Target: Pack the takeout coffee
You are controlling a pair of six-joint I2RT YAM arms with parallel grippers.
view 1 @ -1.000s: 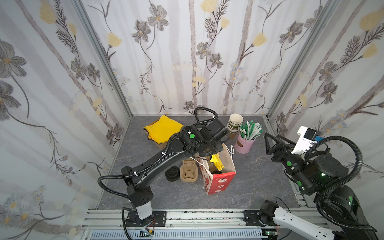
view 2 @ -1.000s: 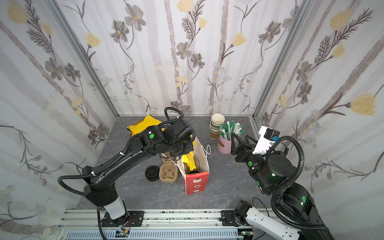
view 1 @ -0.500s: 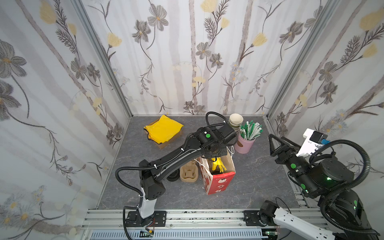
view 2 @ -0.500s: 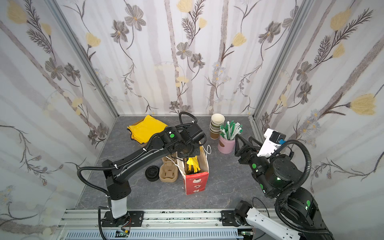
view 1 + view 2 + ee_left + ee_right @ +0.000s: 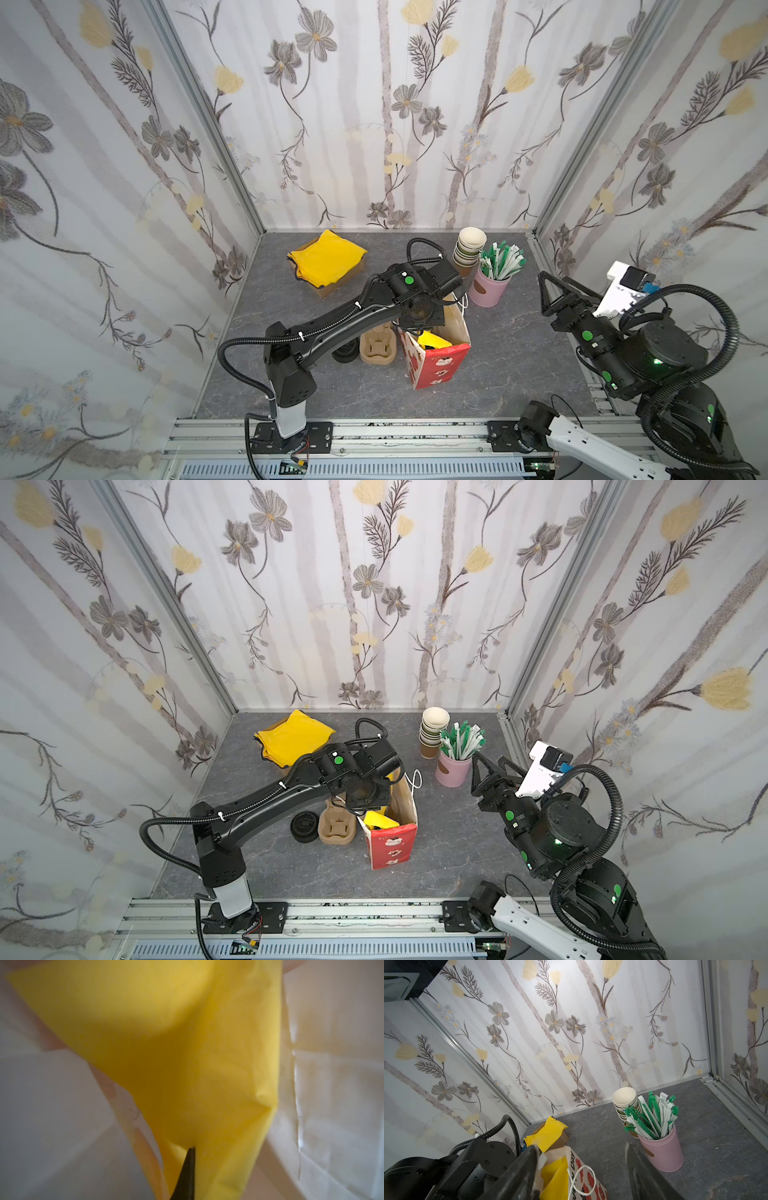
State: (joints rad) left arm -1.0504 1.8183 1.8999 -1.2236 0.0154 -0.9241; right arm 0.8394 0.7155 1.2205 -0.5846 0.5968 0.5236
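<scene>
The takeout coffee is in the bag, its dark lid partly in view in the earlier frames. A red gift bag [image 5: 440,365] [image 5: 392,845] stands open mid-table, white inside. My left arm reaches down into its mouth, and the wrist hides the left gripper in both top views. In the left wrist view the left gripper [image 5: 192,1149] is shut, pinching a yellow paper sheet [image 5: 187,1053] between the bag's walls. One corner of the sheet [image 5: 432,340] [image 5: 378,820] shows above the bag's rim. My right gripper [image 5: 557,286] [image 5: 488,758] [image 5: 581,1147] hangs open and empty, to the right of the bag.
A stack of lidless cups [image 5: 469,249] and a pink holder of green-and-white sticks [image 5: 488,286] stand at the back right. Yellow sheets lie on a cardboard box [image 5: 328,262] at the back left. A moulded cup carrier [image 5: 376,347] and black lids [image 5: 345,355] lie left of the bag.
My left arm has swung right and lowered the yellow sheet deeper into the bag. The right arm has shifted a little to the right, its gripper still open.
</scene>
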